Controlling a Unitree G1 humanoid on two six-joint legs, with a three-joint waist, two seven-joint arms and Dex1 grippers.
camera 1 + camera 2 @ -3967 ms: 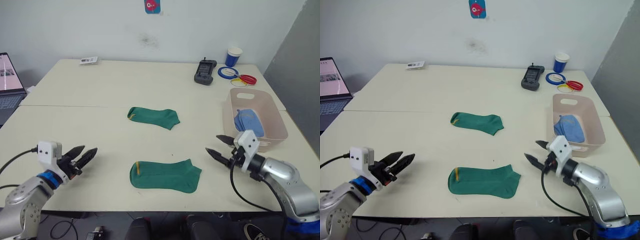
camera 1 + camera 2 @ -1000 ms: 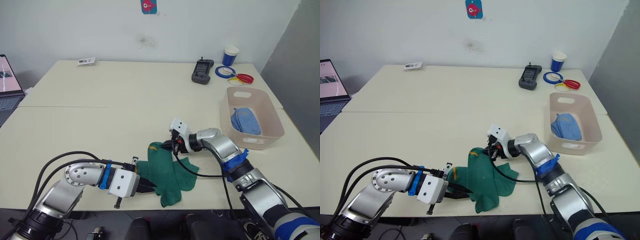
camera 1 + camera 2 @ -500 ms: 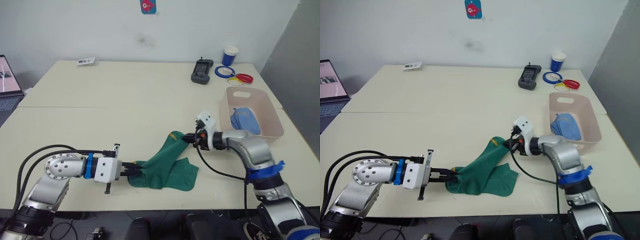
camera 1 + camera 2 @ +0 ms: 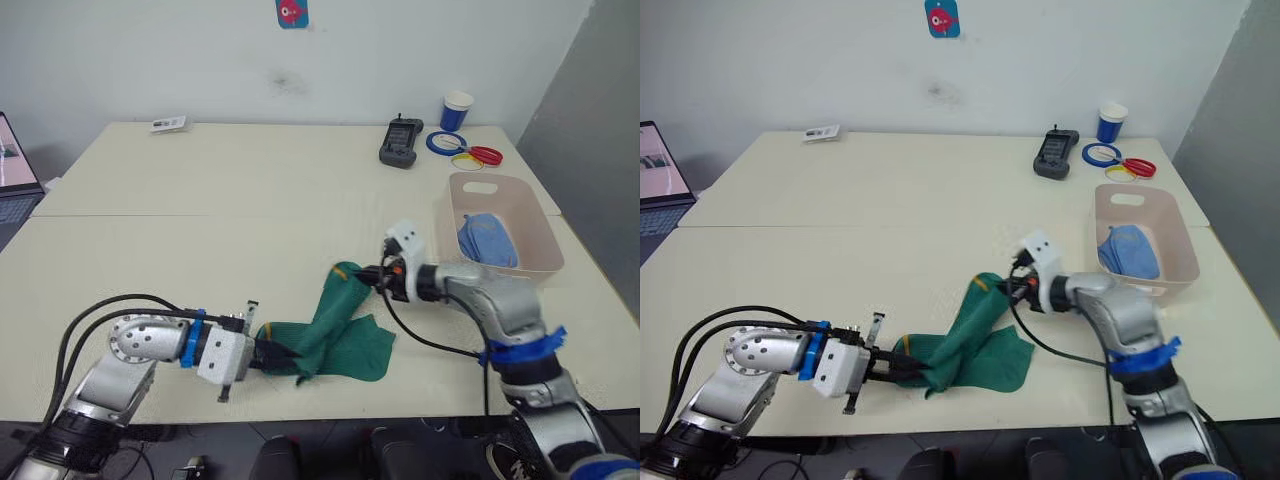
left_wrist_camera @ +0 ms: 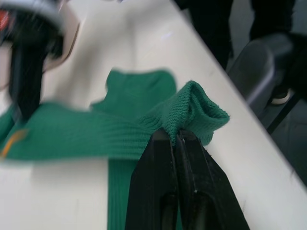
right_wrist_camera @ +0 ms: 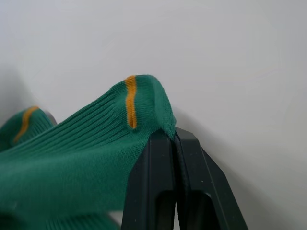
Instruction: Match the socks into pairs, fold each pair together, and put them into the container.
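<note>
Two dark green socks (image 4: 335, 325) lie overlapped near the table's front edge. My left gripper (image 4: 270, 358) is shut on a bunched fold at their near end (image 5: 192, 108). My right gripper (image 4: 368, 275) is shut on the toe with the yellow mark (image 6: 130, 108), lifted a little off the table. The green fabric runs between the two grippers, and a flat part rests on the table beneath (image 4: 365, 350). The pale pink container (image 4: 452, 220) stands to the right of my right gripper, with light blue socks (image 4: 483, 240) inside.
At the back right stand a blue paper cup (image 4: 456, 110), a black handheld device (image 4: 397, 140) and coloured rings (image 4: 462, 150). A small card (image 4: 167, 124) lies at the back left, and a laptop (image 4: 12, 170) sits at the left edge.
My left gripper has drawn in towards the right one, and the sock still runs between them. My right gripper has edged slightly left, still holding the toe.
</note>
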